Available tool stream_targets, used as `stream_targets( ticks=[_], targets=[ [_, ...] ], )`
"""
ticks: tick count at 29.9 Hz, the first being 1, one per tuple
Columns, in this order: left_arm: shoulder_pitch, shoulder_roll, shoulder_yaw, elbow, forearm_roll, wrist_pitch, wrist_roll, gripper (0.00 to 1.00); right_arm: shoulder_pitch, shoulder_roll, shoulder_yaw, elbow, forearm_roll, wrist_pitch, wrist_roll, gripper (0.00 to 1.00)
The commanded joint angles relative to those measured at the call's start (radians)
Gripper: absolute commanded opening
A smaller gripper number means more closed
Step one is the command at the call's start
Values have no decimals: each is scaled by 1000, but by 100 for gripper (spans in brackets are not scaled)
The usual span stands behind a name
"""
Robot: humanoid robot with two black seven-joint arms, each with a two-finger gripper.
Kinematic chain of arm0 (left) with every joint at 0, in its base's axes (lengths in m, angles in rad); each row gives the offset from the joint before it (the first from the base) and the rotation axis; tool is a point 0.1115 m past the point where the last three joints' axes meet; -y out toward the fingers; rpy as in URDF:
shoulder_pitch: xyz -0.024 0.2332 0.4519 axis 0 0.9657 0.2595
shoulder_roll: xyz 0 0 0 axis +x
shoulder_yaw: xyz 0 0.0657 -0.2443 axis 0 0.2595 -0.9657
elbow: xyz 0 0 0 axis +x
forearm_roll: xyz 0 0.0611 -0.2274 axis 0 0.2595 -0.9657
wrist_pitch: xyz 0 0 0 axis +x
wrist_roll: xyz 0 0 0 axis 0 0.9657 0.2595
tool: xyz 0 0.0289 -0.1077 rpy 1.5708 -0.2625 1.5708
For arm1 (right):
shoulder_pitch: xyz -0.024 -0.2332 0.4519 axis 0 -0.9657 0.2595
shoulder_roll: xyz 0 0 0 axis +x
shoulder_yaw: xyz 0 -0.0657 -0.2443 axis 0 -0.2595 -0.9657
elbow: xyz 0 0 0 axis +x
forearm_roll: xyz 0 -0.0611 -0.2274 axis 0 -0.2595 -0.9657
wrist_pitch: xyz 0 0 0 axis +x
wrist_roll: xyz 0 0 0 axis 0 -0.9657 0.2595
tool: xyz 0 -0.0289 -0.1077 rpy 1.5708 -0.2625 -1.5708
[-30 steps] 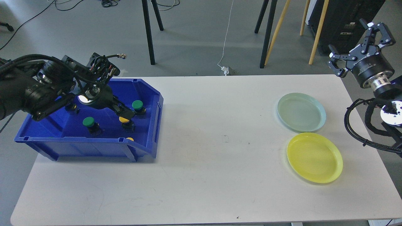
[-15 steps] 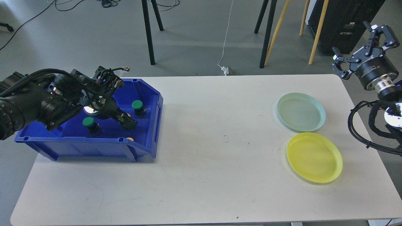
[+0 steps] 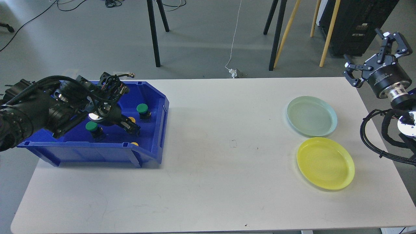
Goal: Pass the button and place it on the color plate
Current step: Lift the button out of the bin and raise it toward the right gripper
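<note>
A blue bin (image 3: 156, 143) at the table's left holds several buttons: a green one (image 3: 142, 108), another green one (image 3: 92, 126), and a yellow one (image 3: 134, 144) half hidden behind the front wall. My left gripper (image 3: 131, 126) reaches down into the bin, its dark fingers on either side of a yellow button (image 3: 131, 119). I cannot tell whether they grip it. My right gripper (image 3: 367, 48) is open and empty, raised beyond the table's far right corner. A pale green plate (image 3: 311, 116) and a yellow plate (image 3: 325, 163) lie at the right, both empty.
The white table (image 3: 221, 169) shows bare surface between the bin and the plates. Tripod legs (image 3: 152, 32), wooden poles (image 3: 287, 29) and a black cabinet (image 3: 354, 22) stand on the floor behind the table.
My left gripper has dropped lower into the bin, onto the yellow button. My right gripper has drifted slightly right and stays open.
</note>
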Motion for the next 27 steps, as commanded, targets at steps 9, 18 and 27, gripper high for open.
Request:
stream_targets(
  ticks=[9,18,27],
  targets=[
    [-6,21,-6,-12,1,1,0,7,-23,0,1,-1,0,0,2,100],
    [-138,396,-287,-386,-62,0,0,8,-24,-23,14,9,0,0,0,100],
    [-25,243,-711,-457,-488,0,0,8,-76,-222,-20,333,-73,0,3,100]
  ],
)
